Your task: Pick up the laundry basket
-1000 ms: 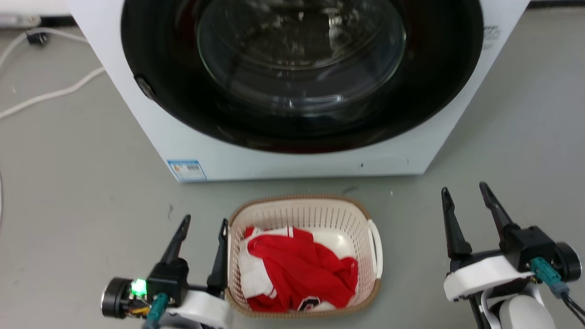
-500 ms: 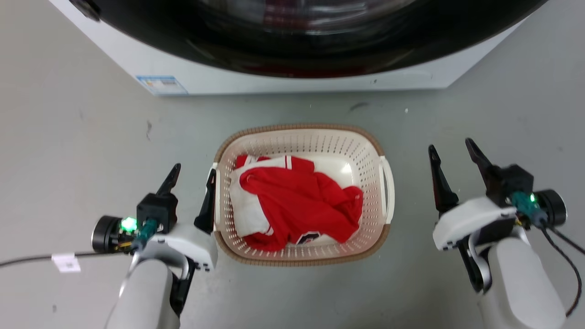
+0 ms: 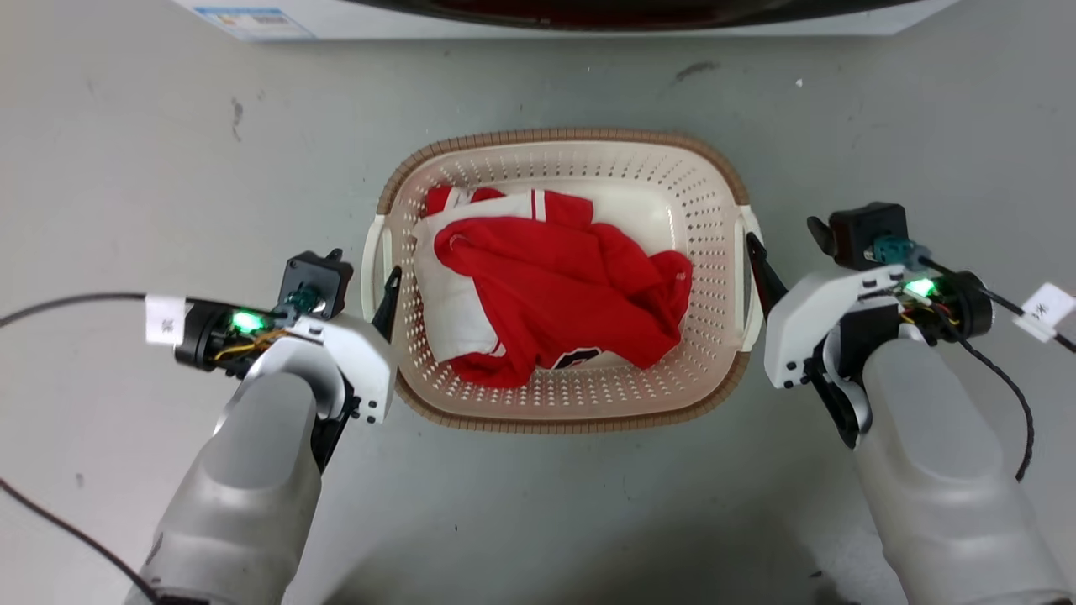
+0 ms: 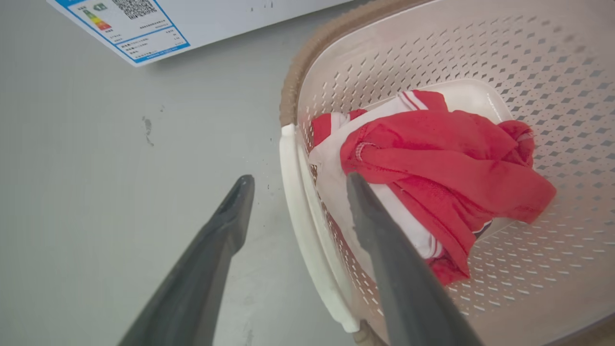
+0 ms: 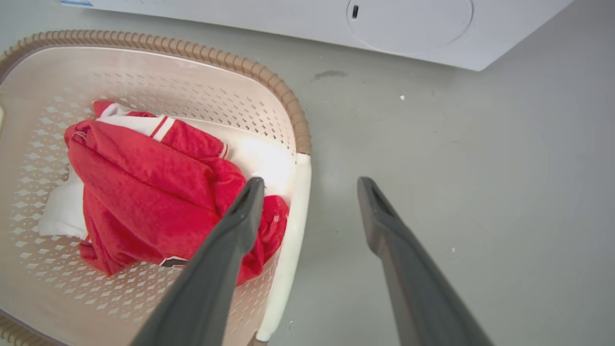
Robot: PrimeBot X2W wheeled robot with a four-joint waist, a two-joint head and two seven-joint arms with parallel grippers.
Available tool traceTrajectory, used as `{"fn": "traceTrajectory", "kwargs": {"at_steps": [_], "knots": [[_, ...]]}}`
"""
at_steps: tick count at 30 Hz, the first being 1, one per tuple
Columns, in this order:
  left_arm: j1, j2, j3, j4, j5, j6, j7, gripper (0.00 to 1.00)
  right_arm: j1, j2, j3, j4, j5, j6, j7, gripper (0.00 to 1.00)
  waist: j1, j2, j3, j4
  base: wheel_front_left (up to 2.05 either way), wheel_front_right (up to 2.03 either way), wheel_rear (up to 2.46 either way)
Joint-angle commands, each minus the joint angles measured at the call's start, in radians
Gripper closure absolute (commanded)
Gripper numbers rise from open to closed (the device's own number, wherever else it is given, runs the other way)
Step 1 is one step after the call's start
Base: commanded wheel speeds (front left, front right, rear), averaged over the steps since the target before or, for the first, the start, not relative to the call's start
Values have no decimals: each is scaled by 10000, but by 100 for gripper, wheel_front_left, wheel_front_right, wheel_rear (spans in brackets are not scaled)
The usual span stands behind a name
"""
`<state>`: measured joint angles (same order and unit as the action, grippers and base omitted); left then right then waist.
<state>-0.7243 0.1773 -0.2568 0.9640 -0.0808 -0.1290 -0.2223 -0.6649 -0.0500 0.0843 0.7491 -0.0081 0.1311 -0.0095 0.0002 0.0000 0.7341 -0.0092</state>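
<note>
The laundry basket (image 3: 672, 193) sits on the grey floor, cream with perforated walls, a brown rim and white side handles, and holds a red and white garment (image 3: 555, 286). My left gripper (image 3: 366, 265) is open at the basket's left side. In the left wrist view its fingers (image 4: 299, 179) straddle the left handle (image 4: 298, 211), one over the floor and one over the inside. My right gripper (image 3: 782, 231) is open at the right side. It (image 5: 311, 181) straddles the right handle (image 5: 293, 226) the same way. Neither is shut on a handle.
The white washing machine (image 3: 588, 21) stands just beyond the basket, and its energy label (image 4: 120, 29) faces me. A black cable with a white tag (image 3: 164, 318) trails off my left wrist across the floor. Another tagged cable (image 3: 1042, 311) hangs from my right wrist.
The head camera has tilted down, so the machine slid up mostly out of view. My right gripper moved in to the right handle, and both grippers dropped down over the handles.
</note>
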Motion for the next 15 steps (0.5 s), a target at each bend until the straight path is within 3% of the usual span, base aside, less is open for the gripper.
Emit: {"fn": "traceTrajectory", "kwargs": {"at_steps": [1,7,15], "knots": [[-328,12,-228,230,-179,0,64,0,-398,-5,97,251,101,-6,68,0,-2,0,306,40,0,0,0],[-1247,126,-1684,1046,-1408,-6,748,0,-1379,-9,352,1640,361,-6,488,0,-2,0,790,93,0,0,0],[-1995,487,-3403,1068,-3412,-8,1889,0,-2403,-15,689,3128,804,-6,1186,0,-2,0,1260,219,0,0,0]]}}
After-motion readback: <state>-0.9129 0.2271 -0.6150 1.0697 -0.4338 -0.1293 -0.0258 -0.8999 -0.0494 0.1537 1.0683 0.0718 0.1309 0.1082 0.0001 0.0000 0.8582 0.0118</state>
